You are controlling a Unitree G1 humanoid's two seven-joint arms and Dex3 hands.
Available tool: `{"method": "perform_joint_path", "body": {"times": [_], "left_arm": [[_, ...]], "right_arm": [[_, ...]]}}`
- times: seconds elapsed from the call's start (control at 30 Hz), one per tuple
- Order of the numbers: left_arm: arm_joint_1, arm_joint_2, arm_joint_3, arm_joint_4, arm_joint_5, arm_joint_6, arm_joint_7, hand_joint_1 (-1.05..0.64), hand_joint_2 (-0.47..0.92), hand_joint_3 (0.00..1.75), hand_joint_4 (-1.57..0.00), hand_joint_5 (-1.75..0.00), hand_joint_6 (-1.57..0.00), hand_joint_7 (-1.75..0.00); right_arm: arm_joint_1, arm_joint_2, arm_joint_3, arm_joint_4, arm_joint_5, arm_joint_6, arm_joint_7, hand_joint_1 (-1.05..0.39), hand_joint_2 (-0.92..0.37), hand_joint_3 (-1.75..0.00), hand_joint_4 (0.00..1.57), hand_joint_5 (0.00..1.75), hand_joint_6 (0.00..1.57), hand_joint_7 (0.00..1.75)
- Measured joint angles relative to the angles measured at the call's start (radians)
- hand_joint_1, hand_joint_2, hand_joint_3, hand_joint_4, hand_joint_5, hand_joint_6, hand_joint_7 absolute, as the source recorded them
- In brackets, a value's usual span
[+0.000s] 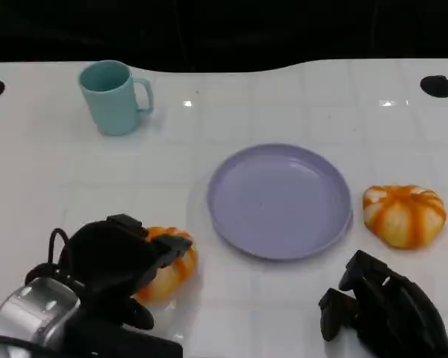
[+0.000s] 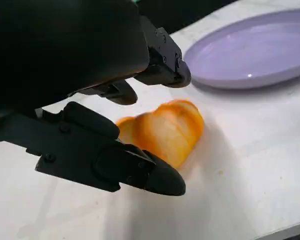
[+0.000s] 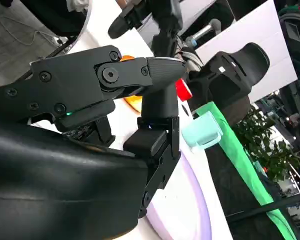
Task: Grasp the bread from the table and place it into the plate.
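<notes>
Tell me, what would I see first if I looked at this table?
Probably the big purple plate in the middle, with nothing on it. An orange bread sits to its right, and another bread lies at its left between the fingers of the robot's black left hand.

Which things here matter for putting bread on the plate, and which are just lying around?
Job: bread by the left hand, second bread right of the plate, right hand.
Lying about: mug.

Bright, even overhead light; small glare spots on the white table (image 1: 284,97); soft shadows
</notes>
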Motion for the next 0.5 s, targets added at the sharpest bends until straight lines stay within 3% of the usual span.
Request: {"method": "perform_joint_path", "body": {"times": [0.37,0.47,0.5], "left_arm": [[-0.186,-0.038,-0.145,0.309,-0.007,0.060,0.114,-0.60,0.92,0.08,-0.32,-0.17,-0.29,-0.02],[-0.220,-0.050,-0.168,0.376,-0.023,0.064,0.154,-0.50,0.92,0.08,-0.49,-0.26,-0.38,-0.05],[-0.228,-0.053,-0.174,0.399,-0.033,0.064,0.173,-0.46,0.92,0.08,-0.57,-0.36,-0.43,-0.04]], "right_arm": [[0.004,0.001,0.000,-0.008,0.001,0.005,0.000,-0.56,-0.92,-0.21,0.79,1.67,0.72,1.38],[0.005,0.000,0.000,-0.010,0.001,0.006,0.000,-0.56,-0.92,-0.22,0.79,1.68,0.72,1.40],[0.005,0.000,0.000,-0.011,0.001,0.006,0.000,-0.56,-0.92,-0.22,0.79,1.69,0.72,1.40]]}}
